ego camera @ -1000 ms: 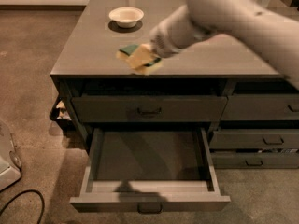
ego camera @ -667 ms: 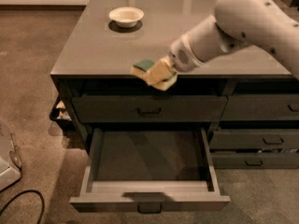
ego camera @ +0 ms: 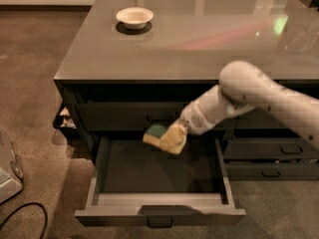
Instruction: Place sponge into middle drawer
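The sponge, dark green on top with pale yellow foam below, hangs in the air above the open middle drawer. My gripper is shut on the sponge's middle, just under the top drawer front and over the back part of the drawer's grey floor. The white arm reaches in from the right. The drawer is pulled out wide, with its loop handle at the front edge.
A white bowl stands on the grey counter top at the back left. Closed drawer fronts sit to the right. A black cable and a pale object lie on the floor at left.
My gripper has carried the sponge down off the counter edge and forward, from above the top drawer front to over the open middle drawer.
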